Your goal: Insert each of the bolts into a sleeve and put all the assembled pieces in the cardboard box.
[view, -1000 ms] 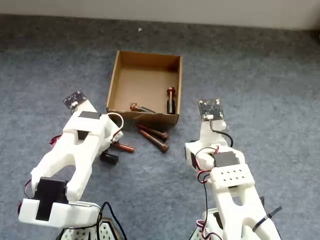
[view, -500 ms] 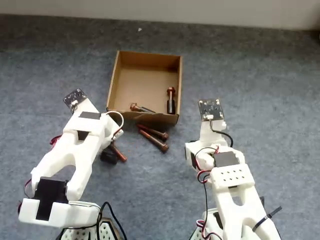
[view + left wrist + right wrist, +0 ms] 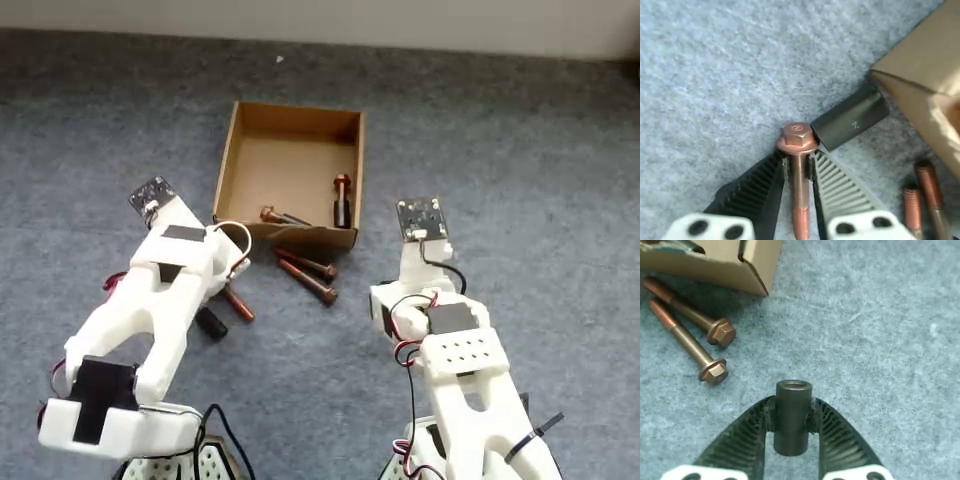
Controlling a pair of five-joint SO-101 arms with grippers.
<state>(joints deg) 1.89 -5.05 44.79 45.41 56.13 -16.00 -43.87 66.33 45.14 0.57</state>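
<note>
— Where is there room to move?
— The grey worktop (image 3: 540, 150) stretches wide on either side of the cardboard box (image 3: 285, 165). The box's front wall is near both arms, and two loose bolts (image 3: 308, 281) lie just beside it.
— And the tools?
— The left tool (image 3: 799, 162) is clamped on a bolt (image 3: 800, 200), whose head is at the end of a loose sleeve (image 3: 850, 120). The right tool (image 3: 791, 415) is closed around another sleeve (image 3: 793, 395), bore facing outward.

Left hand (image 3: 799, 160) turned its bolt (image 3: 798, 138), nudging the sleeve (image 3: 850, 120)
</note>
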